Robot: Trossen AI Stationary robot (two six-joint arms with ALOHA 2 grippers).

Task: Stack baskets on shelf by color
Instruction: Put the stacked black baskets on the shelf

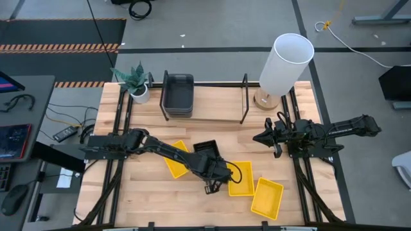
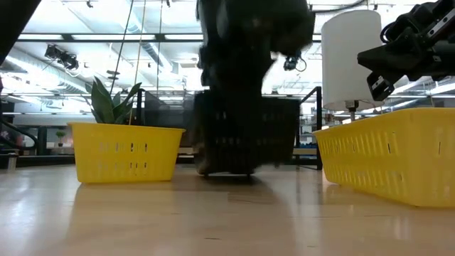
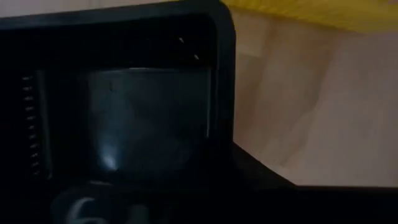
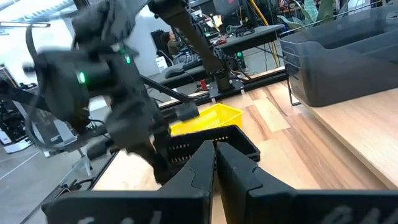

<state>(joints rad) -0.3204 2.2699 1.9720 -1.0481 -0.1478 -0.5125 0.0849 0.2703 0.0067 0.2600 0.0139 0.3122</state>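
Observation:
A black basket sits mid-table, and my left gripper is over its near end, shut on it. In the low view the basket shows dark and blurred under the gripper. Three yellow baskets rest on the table: one to the left and two on the near right. Dark grey baskets are stacked on the shelf, at its left end. My right gripper is shut, hovering off the shelf's right end and touching nothing. My left gripper holds the black basket by its near wall, coming slanting down from the table's left. In the left wrist view one finger shows inside the basket, beside a corner of the rim. Whether the basket's bottom is off the table, I cannot tell.
A white lamp stands at the table's far right corner, beside the shelf's right loop. A potted plant stands at the far left corner. Bare shelf board lies right of the grey stack. The nearest yellow basket is close to the low camera.

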